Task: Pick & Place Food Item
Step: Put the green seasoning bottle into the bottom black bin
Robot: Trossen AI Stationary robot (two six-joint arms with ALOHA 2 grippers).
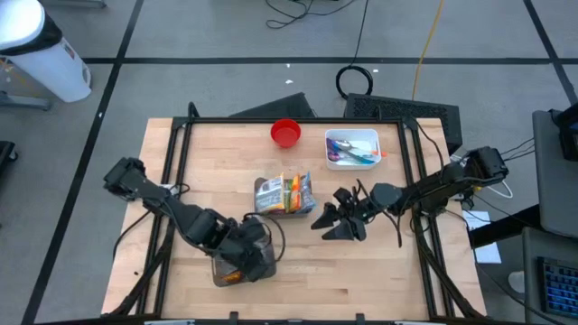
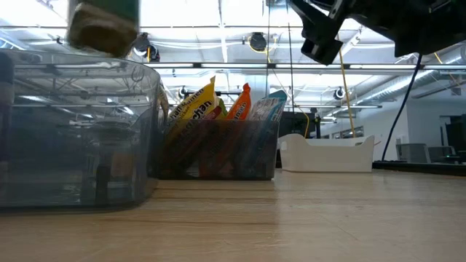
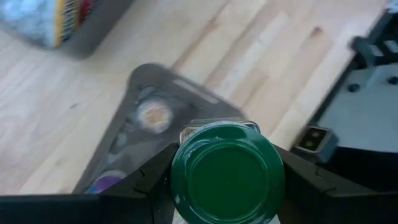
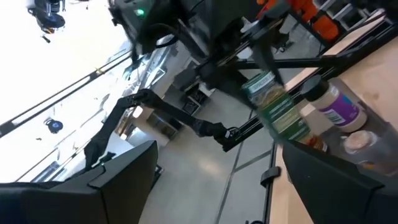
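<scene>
Nearby, snack bin [image 1: 284, 196], red cup [image 1: 285, 133].

A: Green lid [image 3: 227, 175] on the jar, clear as day, between the black fingers [image 3: 149, 180]!

B: And a red bowl [image 1: 285, 133], a white tray [image 1: 352, 149], yellow and orange packets [image 2: 211, 109] in the smoky grey bin [image 2: 218, 149], all on pale wood table [image 1: 388, 262].

Jar [image 3: 227, 176], green lid, tan contents, hung upright over clear bin [image 2: 76, 135] at lower left of table in high view. Bin already held a white bottle and small jars. Snack packets stood in middle bin [image 1: 285, 194].
</scene>
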